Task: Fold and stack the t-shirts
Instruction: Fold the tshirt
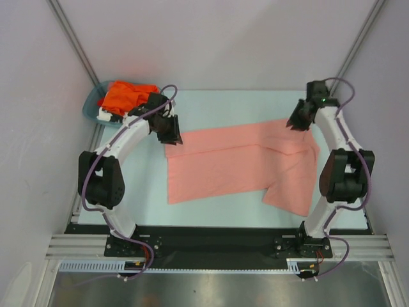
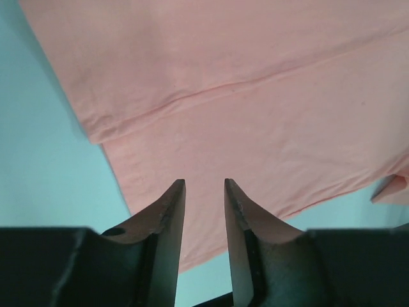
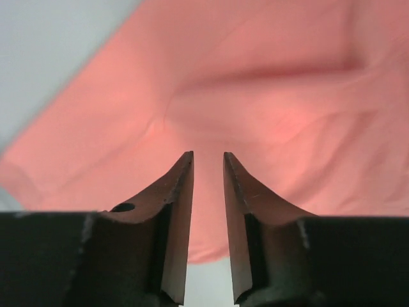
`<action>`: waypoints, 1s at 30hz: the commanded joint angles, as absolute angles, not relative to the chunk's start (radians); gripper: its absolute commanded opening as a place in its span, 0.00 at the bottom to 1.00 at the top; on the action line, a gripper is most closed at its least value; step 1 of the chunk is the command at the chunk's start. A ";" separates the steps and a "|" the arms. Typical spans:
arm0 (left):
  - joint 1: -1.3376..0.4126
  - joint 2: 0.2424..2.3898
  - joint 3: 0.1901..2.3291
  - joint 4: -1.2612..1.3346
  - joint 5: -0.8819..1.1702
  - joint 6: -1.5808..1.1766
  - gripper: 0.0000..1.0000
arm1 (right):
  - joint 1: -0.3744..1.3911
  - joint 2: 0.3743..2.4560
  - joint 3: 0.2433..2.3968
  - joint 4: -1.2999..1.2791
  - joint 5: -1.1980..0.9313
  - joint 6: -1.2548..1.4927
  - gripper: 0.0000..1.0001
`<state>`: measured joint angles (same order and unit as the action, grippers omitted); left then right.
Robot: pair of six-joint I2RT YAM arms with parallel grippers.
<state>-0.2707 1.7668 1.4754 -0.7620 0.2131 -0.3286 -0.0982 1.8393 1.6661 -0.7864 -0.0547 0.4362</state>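
Observation:
A salmon-pink t-shirt (image 1: 239,165) lies on the table, folded over along its length, with a sleeve end hanging toward the near right. My left gripper (image 1: 171,135) hovers over its far left corner, open, with nothing between the fingers. In the left wrist view the pink cloth (image 2: 255,115) and its folded edge lie below the left gripper (image 2: 204,182). My right gripper (image 1: 295,123) hangs over the far right corner, its jaws a little apart and empty. The right wrist view shows the wrinkled cloth (image 3: 255,96) under the right gripper (image 3: 208,153). A bright orange t-shirt (image 1: 126,94) sits in the basket, with a bit of white cloth (image 1: 106,116) beneath it.
The teal basket (image 1: 91,104) stands at the far left corner of the pale table (image 1: 217,105), just behind my left arm. Grey walls and slanted frame bars close in both sides. Bare table shows behind the shirt and to its left.

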 commanded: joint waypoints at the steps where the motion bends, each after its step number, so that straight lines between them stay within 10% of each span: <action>1: -0.282 1.726 1.424 -0.744 0.252 -0.298 0.34 | -0.012 1.772 1.447 -0.701 -0.075 0.420 0.30; 30: -0.308 1.773 1.474 -0.799 0.249 -0.270 0.28 | 0.095 2.028 1.459 -0.523 0.212 0.344 0.32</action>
<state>-0.3027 1.7649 1.4242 -0.7902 0.2554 -0.2985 0.1139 1.9945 1.3991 -0.5709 0.1402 0.3714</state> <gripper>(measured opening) 0.285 0.317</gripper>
